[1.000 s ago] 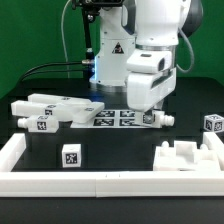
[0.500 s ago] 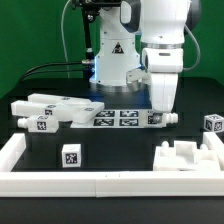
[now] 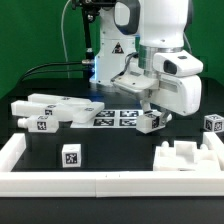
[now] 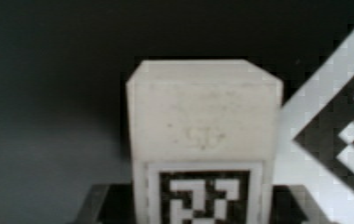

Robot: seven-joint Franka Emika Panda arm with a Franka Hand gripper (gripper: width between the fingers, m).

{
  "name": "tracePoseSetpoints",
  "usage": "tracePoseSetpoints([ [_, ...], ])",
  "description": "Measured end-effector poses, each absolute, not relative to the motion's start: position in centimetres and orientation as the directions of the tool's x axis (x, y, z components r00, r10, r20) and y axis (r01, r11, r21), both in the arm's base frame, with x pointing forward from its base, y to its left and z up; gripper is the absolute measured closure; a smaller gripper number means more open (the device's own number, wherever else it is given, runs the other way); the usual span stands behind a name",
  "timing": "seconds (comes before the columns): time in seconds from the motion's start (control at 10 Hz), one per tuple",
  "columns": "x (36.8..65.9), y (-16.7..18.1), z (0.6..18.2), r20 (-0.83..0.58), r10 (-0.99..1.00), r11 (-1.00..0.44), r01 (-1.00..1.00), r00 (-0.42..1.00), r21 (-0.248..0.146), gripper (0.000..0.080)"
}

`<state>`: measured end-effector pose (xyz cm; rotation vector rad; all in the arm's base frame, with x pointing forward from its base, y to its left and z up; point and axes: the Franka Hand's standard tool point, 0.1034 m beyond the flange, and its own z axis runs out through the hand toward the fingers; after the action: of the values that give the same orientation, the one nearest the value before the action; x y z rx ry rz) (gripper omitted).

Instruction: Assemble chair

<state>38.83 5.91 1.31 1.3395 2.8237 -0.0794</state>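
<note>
Near the table's (image 3: 120, 145) left edge lay a cluster of long white plastic chair parts (image 3: 45, 110) with square tags, well apart from the arm. Right of centre, the gripper (image 3: 152, 112) was clamped on a short white tagged chair bar (image 3: 150, 122) beside the flat white marker board (image 3: 112, 117). The bar's long axis ran out past the fingertips. A notched white seat block (image 3: 185, 155) sat toward the front right corner, nearest the hand. No container showed.

Exterior cam: mid range, slightly raised, facing my arm (image 3: 165, 40) across the table (image 3: 120, 148). My wrist cam: very close on the tagged block (image 3: 150, 121) (image 4: 200, 110). Shared: that block plus a marker board (image 3: 112, 118) (image 4: 343, 125) corner.
</note>
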Motion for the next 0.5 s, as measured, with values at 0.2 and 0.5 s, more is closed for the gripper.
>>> tracePoseSetpoints([
  [0.2,38.74,5.69,1.3,-0.039,0.69,0.721,0.691,-0.723,-0.047,0.0515],
  [0.5,38.47,5.11,0.9,-0.004,0.406,0.91,0.404,-0.914,-0.091,0.0515],
])
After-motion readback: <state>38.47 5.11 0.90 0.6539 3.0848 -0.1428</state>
